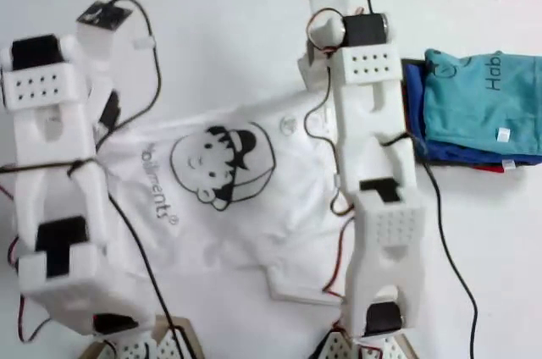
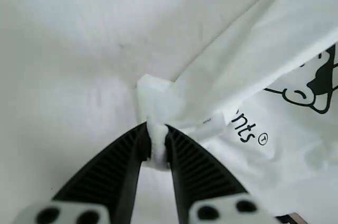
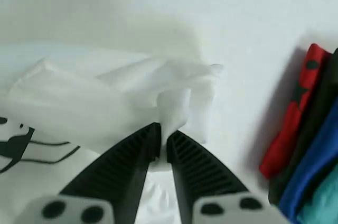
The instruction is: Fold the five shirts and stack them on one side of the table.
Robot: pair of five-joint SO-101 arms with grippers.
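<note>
High view: white shirt (image 1: 229, 198) lies spread, print up, on the bench (image 1: 212, 29) between both arms. Stack (image 1: 478, 109) of folded shirts, teal on top, sits at the bench's right edge, just beside the right arm (image 1: 373, 147). Left wrist view: left jaws are closed tight on a pinched fold of the shirt's edge. Right wrist view: right jaws are closed tight on bunched shirt fabric, stack nearby
</note>
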